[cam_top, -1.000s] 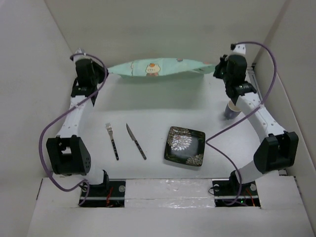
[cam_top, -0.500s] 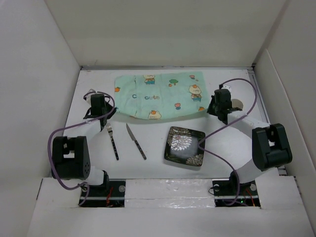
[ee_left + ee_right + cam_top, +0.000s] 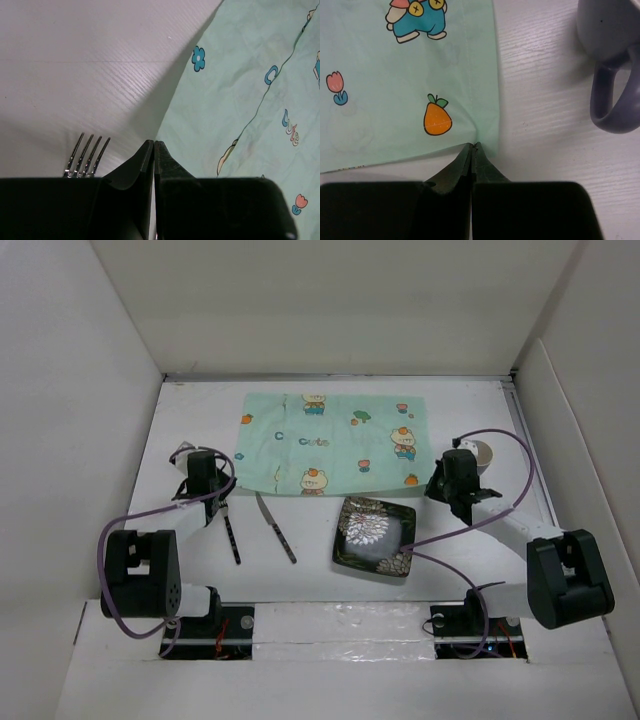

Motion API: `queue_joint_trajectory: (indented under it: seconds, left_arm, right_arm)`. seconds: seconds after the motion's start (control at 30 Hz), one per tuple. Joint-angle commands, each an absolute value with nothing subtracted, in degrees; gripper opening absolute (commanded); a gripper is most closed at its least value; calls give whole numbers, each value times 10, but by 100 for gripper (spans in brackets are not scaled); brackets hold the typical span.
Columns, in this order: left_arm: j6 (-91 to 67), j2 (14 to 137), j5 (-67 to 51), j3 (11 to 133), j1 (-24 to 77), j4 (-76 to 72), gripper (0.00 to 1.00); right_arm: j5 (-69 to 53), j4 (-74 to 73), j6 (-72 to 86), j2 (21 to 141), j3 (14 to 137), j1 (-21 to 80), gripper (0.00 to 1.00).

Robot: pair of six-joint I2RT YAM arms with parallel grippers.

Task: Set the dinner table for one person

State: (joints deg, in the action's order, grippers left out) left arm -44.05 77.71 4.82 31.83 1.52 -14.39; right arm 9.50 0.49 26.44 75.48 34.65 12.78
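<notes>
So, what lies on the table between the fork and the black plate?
The knife lies there, apart from both the fork and the plate. The top external view shows this.

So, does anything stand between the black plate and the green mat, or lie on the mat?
Nothing visible does. The plate sits before the near edge of the mat, which is bare. The fork and knife lie left of the plate, the mug right.
</notes>
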Motion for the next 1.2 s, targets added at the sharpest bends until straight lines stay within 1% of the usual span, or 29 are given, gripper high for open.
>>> queue_joint_trajectory:
  seconds: [0.0, 0.37, 0.63, 0.67, 0.7, 0.73, 0.77, 0.8, 0.87, 0.9, 1.0, 1.07, 1.1, 1.13, 1.17]
  left_arm:
    - [-447, 750, 66, 307, 16, -163, 0]
    - [-452, 698, 74, 253, 16, -163, 0]
    - [-450, 699, 84, 258, 16, -150, 0]
    - [-451, 698, 84, 257, 16, -149, 0]
    - [-451, 698, 87, 256, 16, -149, 2]
    - [-453, 698, 88, 257, 16, -147, 7]
    - [-454, 693, 88, 258, 16, -141, 12]
    - [-456, 686, 87, 258, 16, -138, 23]
    - [-456, 652, 77, 258, 16, -136, 33]
    - [-458, 634, 70, 259, 16, -134, 42]
    - [-461, 565, 50, 273, 16, -121, 43]
    - [-461, 518, 32, 290, 16, -113, 43]
    - [-456, 504, 4, 295, 16, -111, 42]
    - [-451, 492, -23, 301, 16, -111, 41]
    - [-446, 474, -45, 321, 16, -99, 41]
  right_arm:
    - [84, 23, 273, 746, 343, 126, 0]
    - [96, 7, 280, 743, 352, 120, 0]
    - [86, -20, 279, 720, 346, 114, 1]
    - [89, -19, 279, 715, 338, 114, 5]
    - [90, -18, 279, 708, 337, 114, 12]
    - [91, -19, 279, 706, 337, 114, 18]
    - [93, -22, 279, 704, 340, 114, 34]
    - [93, -26, 279, 699, 343, 114, 40]
    - [93, -35, 278, 685, 350, 114, 50]
    - [92, -44, 277, 674, 350, 114, 54]
    - [88, -77, 275, 608, 351, 114, 59]
    - [49, -90, 270, 542, 341, 120, 62]
    - [10, -98, 271, 504, 324, 127, 62]
    - [-16, -107, 275, 504, 314, 127, 63]
    - [-37, -114, 287, 478, 305, 132, 64]
